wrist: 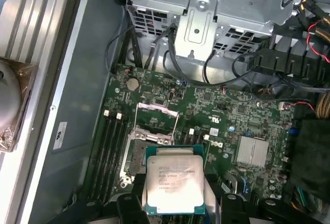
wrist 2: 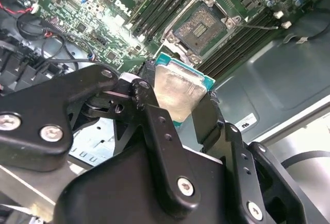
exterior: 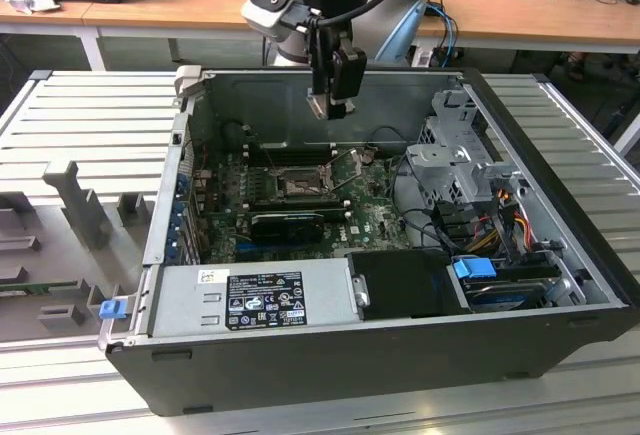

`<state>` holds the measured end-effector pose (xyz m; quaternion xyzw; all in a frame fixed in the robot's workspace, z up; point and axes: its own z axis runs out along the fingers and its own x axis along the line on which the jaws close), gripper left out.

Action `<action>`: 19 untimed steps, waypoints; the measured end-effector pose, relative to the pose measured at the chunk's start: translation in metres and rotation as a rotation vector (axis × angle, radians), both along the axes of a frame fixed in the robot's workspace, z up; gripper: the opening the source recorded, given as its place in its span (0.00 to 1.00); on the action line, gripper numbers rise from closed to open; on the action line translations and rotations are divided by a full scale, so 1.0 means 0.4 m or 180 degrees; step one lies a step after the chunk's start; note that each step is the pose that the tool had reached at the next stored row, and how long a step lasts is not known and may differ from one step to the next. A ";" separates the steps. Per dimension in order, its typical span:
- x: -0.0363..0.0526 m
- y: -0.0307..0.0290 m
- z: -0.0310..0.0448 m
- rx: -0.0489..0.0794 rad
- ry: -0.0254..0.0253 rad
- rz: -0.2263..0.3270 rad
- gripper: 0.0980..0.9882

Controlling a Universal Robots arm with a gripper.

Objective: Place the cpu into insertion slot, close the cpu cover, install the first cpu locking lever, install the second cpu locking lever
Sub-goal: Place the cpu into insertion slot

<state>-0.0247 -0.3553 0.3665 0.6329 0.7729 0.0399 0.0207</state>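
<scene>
And here's the claw (exterior: 330, 105), hanging well above the insertion slot (exterior: 300, 187) in the exterior view, high over the green circuit board (exterior: 365, 210) that carries the slot. It is pinching the cpu (wrist 2: 178, 92), one black finger on each of two opposite edges, and the chip sits flat between them with its pale silver top facing the cameras. In the first wrist view the cpu (wrist: 174, 183) hovers apart from the insertion slot (wrist: 140, 154), off to one side of it and not yet squared up over it. In the second wrist view the insertion slot (wrist 2: 198, 28) lies uncovered, its brownish-gold centre bare inside the metal surround, with nothing seated in it.

How will this chip handle? I'd call it light and stiff, a thin plate that won't flex, but delicate: I'd expect the underside and the slot's contact field to be easily damaged. The smooth metal top looks slippery, so the edges are the right place to hold it, just where the claw (wrist 2: 178, 103) has it, on two opposite sides and clear of the faces.
</scene>
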 end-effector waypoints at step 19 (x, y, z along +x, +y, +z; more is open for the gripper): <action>0.000 0.000 -0.019 0.0000 0.0000 -0.0630 0.48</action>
